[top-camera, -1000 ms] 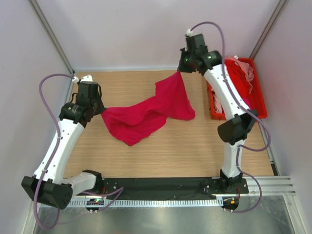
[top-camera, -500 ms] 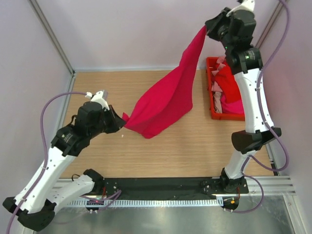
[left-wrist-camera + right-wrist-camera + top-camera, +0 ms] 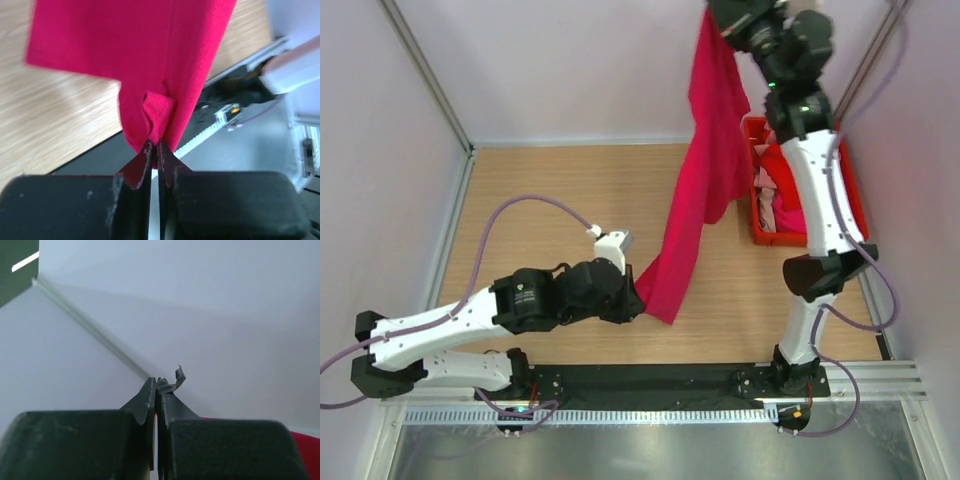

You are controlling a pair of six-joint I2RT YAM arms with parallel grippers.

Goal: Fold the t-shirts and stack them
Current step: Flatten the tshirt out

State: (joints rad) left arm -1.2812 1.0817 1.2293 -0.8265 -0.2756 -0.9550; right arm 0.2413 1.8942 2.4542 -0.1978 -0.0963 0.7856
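We see the crimson t-shirt (image 3: pixel 705 170) now hoisted off the surface (image 3: pixel 550 190), left fingers (image 3: pixel 143 167) and right fingers (image 3: pixel 146 402) both clamped on it, ready for spreading.

Jaws pinch a fold of crimson t-shirt (image 3: pixel 150 55) over the table (image 3: pixel 55 130)

Right arm (image 3: pixel 817 190) raised, left fingers (image 3: pixel 144 172) pinched low

A robot test cell in a laboratory

We see a left arm (image 3: pixel 450 322) and a right arm (image 3: pixel 820 190) bolted on a black base plate (image 3: pixel 650 385) at the edge of a wooden table (image 3: pixel 540 180), closed in by plain pale walls (image 3: pixel 570 70) with metal posts (image 3: pixel 427 75); purple cables (image 3: pixel 535 199) run openly along both arms.
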